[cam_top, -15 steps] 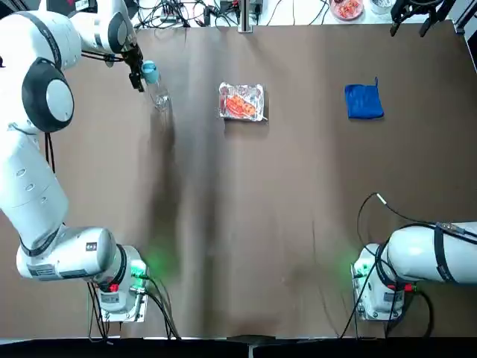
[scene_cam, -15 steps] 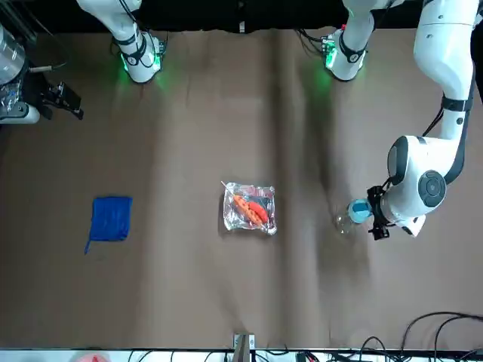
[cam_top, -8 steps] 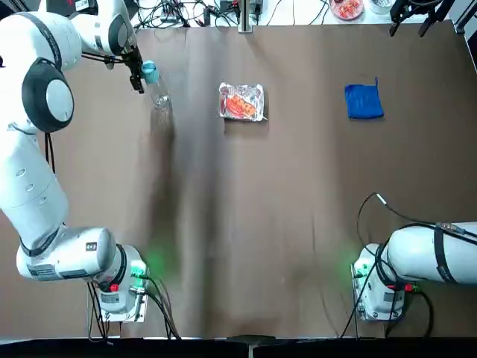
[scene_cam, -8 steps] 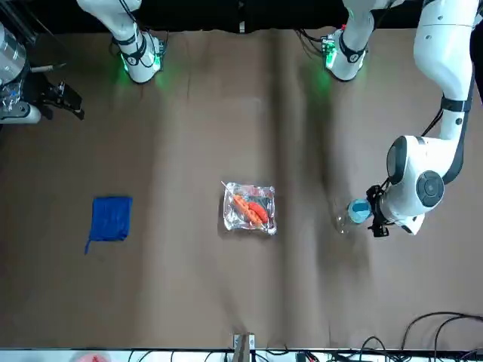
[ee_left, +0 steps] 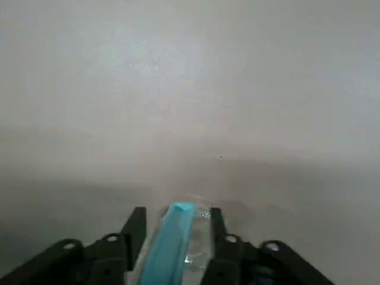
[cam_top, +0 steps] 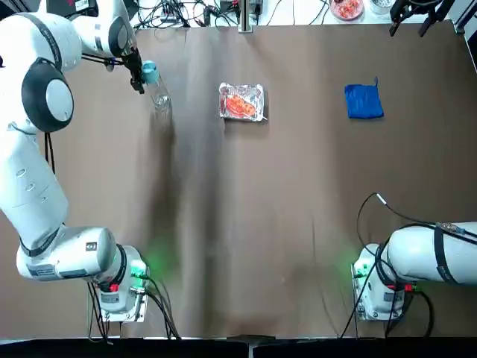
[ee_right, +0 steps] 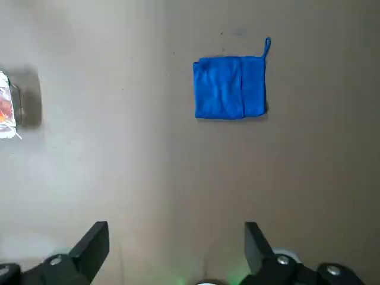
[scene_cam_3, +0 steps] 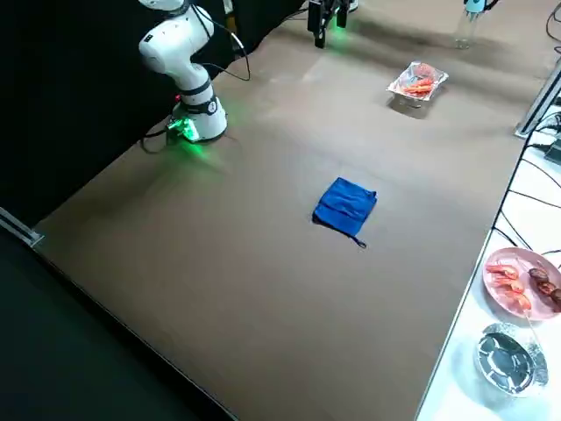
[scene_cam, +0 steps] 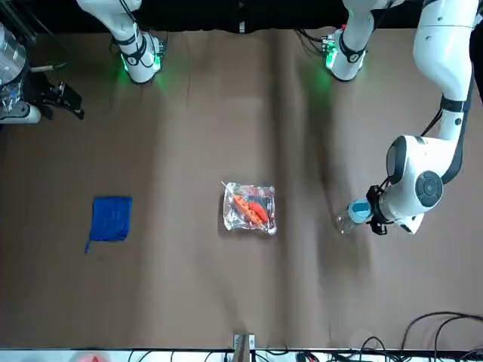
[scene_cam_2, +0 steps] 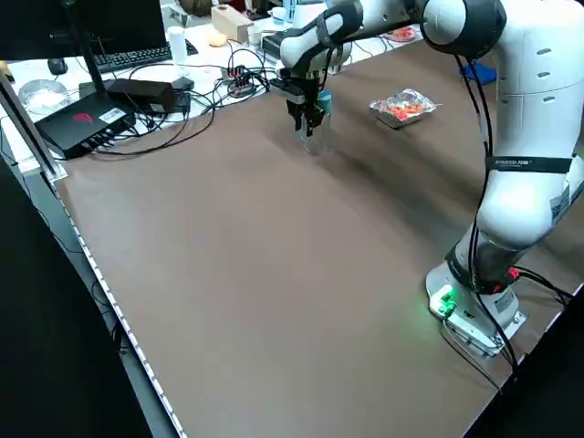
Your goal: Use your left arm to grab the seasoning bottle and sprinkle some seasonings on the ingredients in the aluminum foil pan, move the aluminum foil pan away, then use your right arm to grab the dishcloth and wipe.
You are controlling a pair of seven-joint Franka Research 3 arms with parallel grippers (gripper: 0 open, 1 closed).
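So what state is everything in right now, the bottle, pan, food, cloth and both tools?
Seasoning bottle: upright, blue cap on.
Left tool: at the bottle's cap; whether it grips, I can't tell.
Foil pan: uncovered, holding food.
Ingredients: in the pan.
Dishcloth: folded, lying on the table, loop sticking out.
Right tool: open, holding nothing.

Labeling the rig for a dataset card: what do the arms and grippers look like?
Left arm and right arm: white shells, dark-grey joint bands, black cables, green-glowing bases with a small red button-like spot. The left gripper and right gripper are black, each with two slim fingers and silvery screw heads.
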